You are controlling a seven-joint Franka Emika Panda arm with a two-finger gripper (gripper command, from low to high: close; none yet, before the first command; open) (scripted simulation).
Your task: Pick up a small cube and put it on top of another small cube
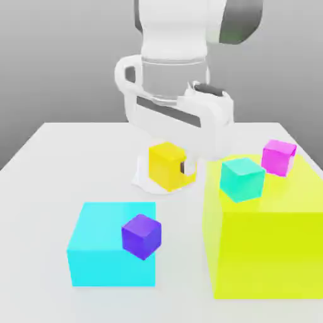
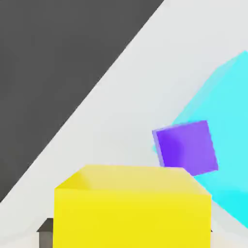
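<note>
The small bright-yellow cube [image 1: 167, 166] [image 2: 131, 208] hangs in front of the arm's white base, and my gripper [image 1: 171, 168] [image 2: 131, 235] is shut on it. A dark fingertip [image 1: 187, 168] shows at the cube's side on the exterior view's right, and another fingertip [image 2: 46, 231] peeks out beside the cube in the hand view. A small purple cube [image 1: 141, 236] [image 2: 186, 147] rests on the near corner of a large cyan block [image 1: 101, 252] [image 2: 225, 116]. I cannot tell how far the yellow cube is above the table.
A huge yellow-green block [image 1: 271, 252] stands at the exterior view's right, carrying a teal cube [image 1: 241, 178] and a magenta cube [image 1: 278, 156]. The white table [image 1: 50, 164] ends at a dark edge beyond. The arm's base [image 1: 146, 180] sits behind the yellow cube.
</note>
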